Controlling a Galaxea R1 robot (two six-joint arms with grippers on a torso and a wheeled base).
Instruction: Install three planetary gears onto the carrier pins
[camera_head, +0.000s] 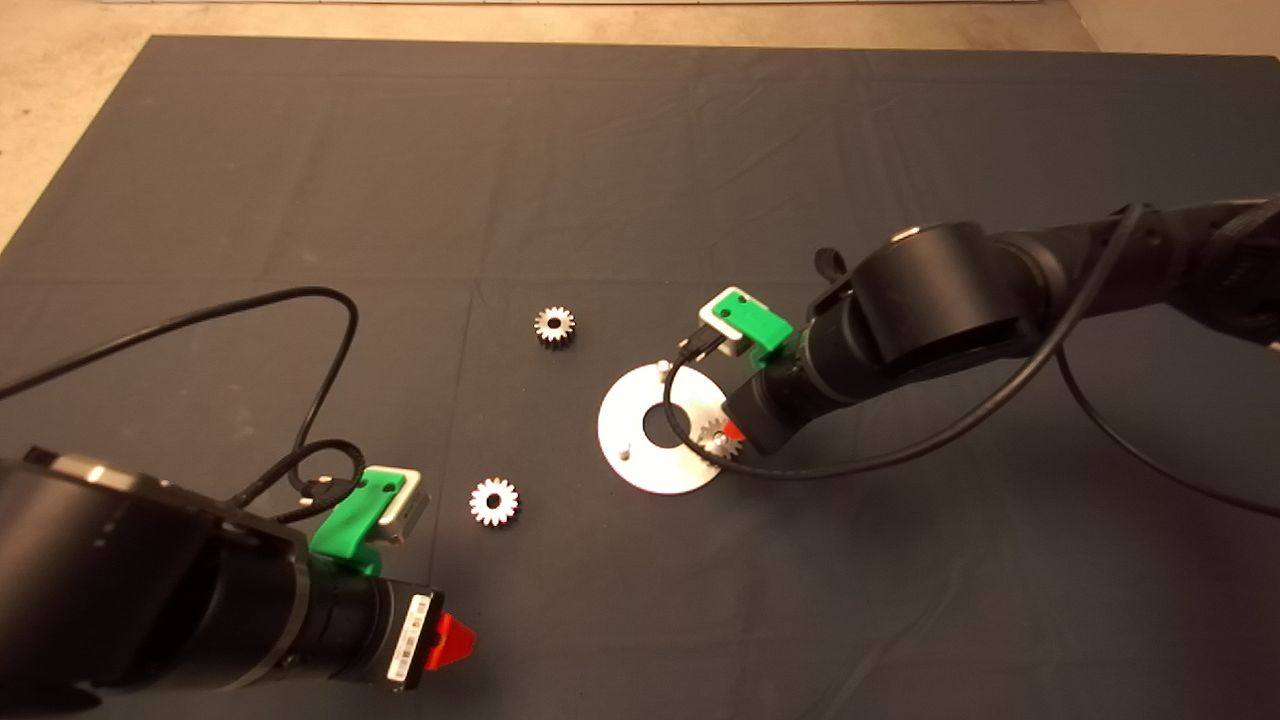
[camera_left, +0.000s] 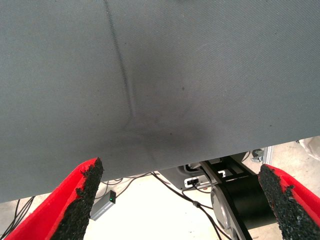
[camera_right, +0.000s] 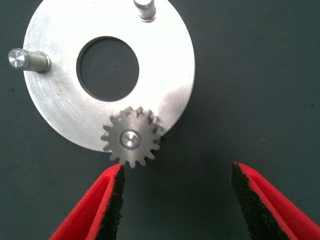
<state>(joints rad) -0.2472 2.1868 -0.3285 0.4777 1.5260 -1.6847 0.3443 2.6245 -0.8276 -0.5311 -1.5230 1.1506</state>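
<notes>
Gear number one (camera_right: 131, 138) sits seated on a carrier pin, the pin's bright tip showing through its centre hole, at the edge of the round plate (camera_right: 65, 120) nearest my right arm. My right gripper (camera_right: 175, 200) hovers just beside it with its red fingers (camera_right: 107, 205) partly open and holding nothing; one black pad is close to the gear's teeth, and I cannot tell whether it touches them. The plate lies flat on the dark mat (camera_head: 640, 150), and its two other pins (camera_right: 22, 59) (camera_right: 145, 9) stand bare, each upright near the rim on either side of the large centre hole.

From above, the other two planetary gears lie loose on the mat, both to the left of the plate: one (camera_head: 554, 326) farther up the mat, the other (camera_head: 494, 501) lower down, near my left arm. They are well apart from each other and from the plate.

My left gripper (camera_head: 450, 642) waits at the lower left edge of the mat, fingers (camera_left: 80, 200) spread wide, nothing between them; its wrist view shows the mat's edge and cables on the floor beyond.
</notes>
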